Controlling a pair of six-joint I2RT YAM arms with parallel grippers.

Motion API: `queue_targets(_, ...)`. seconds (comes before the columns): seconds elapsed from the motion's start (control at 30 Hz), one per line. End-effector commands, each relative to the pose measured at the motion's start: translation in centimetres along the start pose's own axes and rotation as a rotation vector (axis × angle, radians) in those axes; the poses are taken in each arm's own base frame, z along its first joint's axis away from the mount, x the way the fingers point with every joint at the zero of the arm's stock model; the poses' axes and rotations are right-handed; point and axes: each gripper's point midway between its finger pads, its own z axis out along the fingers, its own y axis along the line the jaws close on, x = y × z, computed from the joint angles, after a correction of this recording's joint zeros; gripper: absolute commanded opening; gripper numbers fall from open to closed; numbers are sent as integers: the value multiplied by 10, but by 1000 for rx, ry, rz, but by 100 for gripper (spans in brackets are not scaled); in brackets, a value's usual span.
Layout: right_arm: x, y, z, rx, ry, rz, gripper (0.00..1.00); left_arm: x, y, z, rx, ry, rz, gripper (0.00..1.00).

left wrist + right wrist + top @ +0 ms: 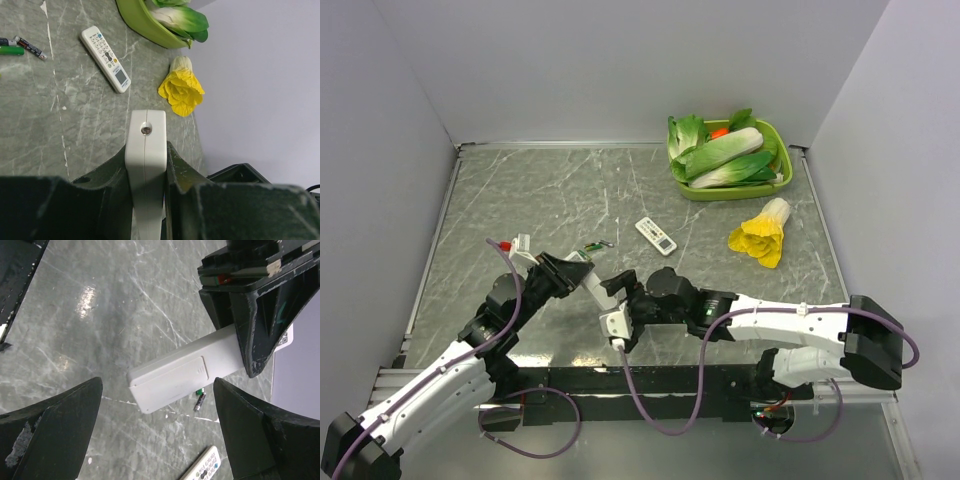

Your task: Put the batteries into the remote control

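The left hand (578, 270) is clamped shut on the remote control (175, 375), holding it by one end above the worktop (520, 200) with its back cover facing the right wrist camera. The right hand (617, 305) hovers just beside it, its jaws spread wide and holding nothing. The batteries (11, 50) lie on the worktop beyond the held remote. A wider white remote (656, 235) lies farther out, near a yellow cabbage (760, 235) and a green bowl (782, 185) of vegetables
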Motion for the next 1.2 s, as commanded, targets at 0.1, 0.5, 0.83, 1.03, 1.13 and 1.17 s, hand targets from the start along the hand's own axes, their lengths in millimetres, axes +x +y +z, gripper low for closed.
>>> queue_targets(0.1, -28, -25, 6, 44, -71, -56, 100, -16, -40, -2, 119, -28, 7, 2)
queue_targets(0.5, -21, -11, 12, -24, -54, -35, 97, -17, -44, -1, 128, -30, -13, 2)
queue_targets(0.83, -8, 4, 14, -83, -6, -28, 92, -20, -47, -1, 134, -40, -26, 2)
queue_targets(1.03, 2, 17, 15, -128, 34, -28, 90, -22, -51, 0, 137, -40, -37, 2)
queue_targets(1.13, 4, 21, 16, -137, 41, -27, 89, -23, -52, 0, 138, -42, -47, 2)
queue_targets(1.17, 5, 23, 16, -141, 43, -25, 89, -23, -52, 0, 138, -41, -52, 2)
